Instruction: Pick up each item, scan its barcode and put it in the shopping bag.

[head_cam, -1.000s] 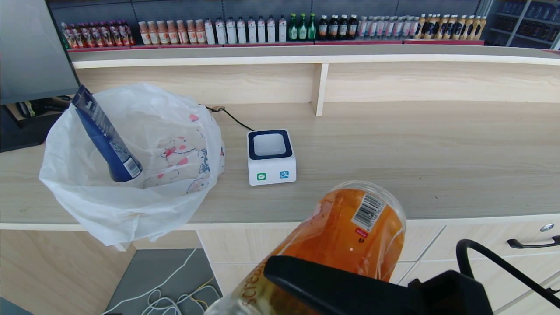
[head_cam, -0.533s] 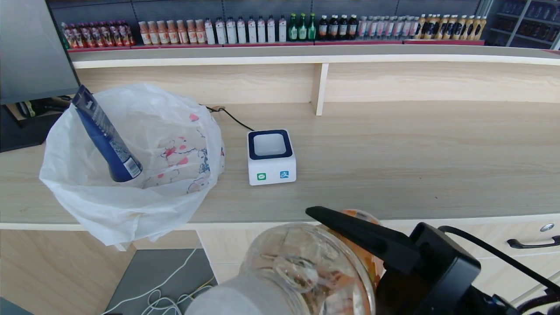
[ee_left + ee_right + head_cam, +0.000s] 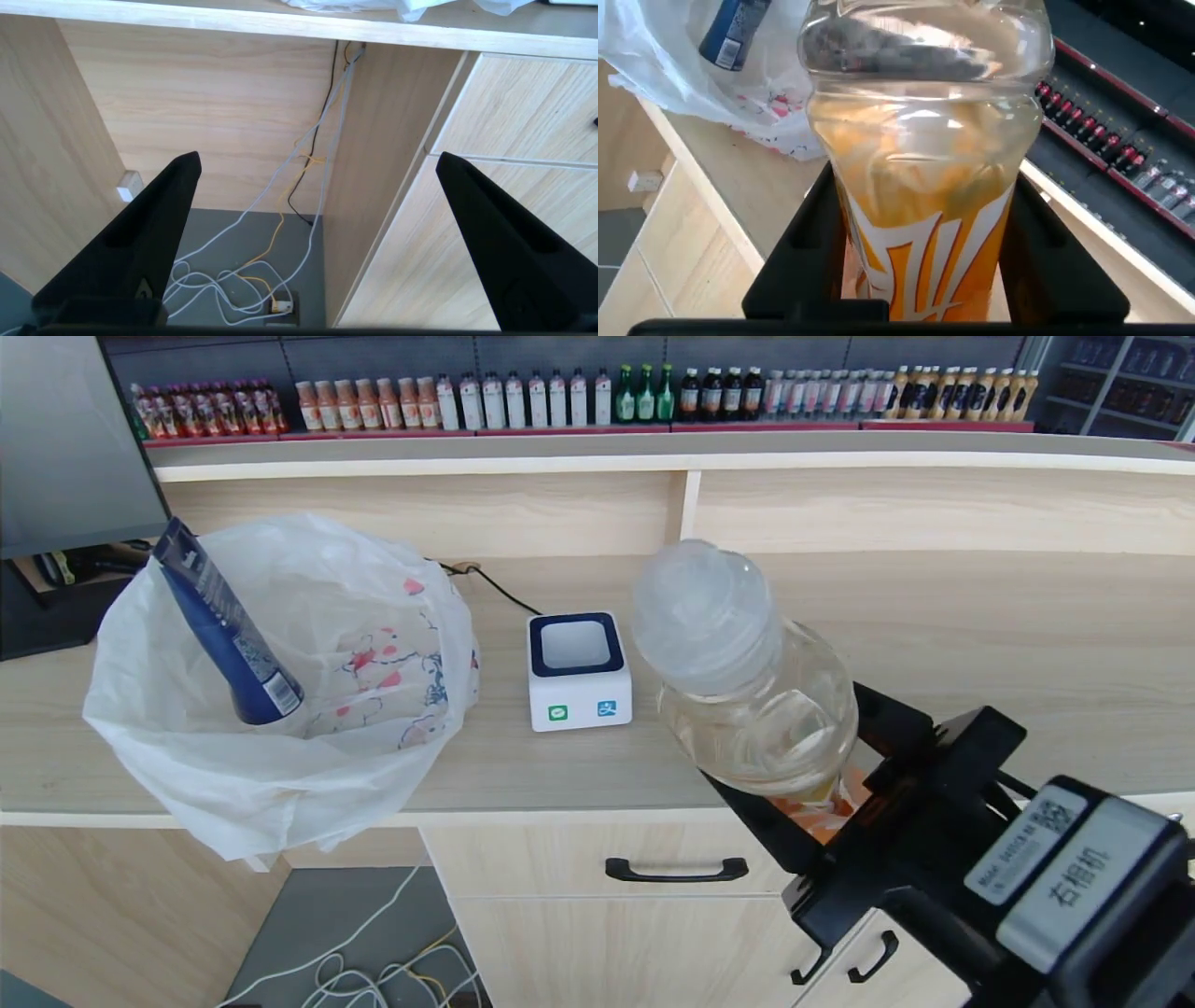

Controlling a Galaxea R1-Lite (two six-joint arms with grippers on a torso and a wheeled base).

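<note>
My right fingers are clamped on the drink bottle, one black finger on each side of its orange-labelled lower half. In the head view the bottle sits right of centre, held up in the air in front of the counter. It is tilted, with its clear cap toward the upper left and its base down in my grip toward the lower right. The right wrist view looks along the bottle between those same fingers: clear shoulder on the far end, orange contents nearer the camera.

The scanner, a white box with a dark blue rim round its window, stands on the counter at the centre of the frame, just left of the bottle's cap. A dark cable runs from behind it toward the back of the counter.

The shopping bag stands open at the left, hanging partly over the counter's front edge. A blue tube leans in it, its crimped end sticking up over the rim at the upper left.

My left fingers are spread wide with nothing between them, low beside the cabinet under the counter, above loose wires on the floor.
</note>
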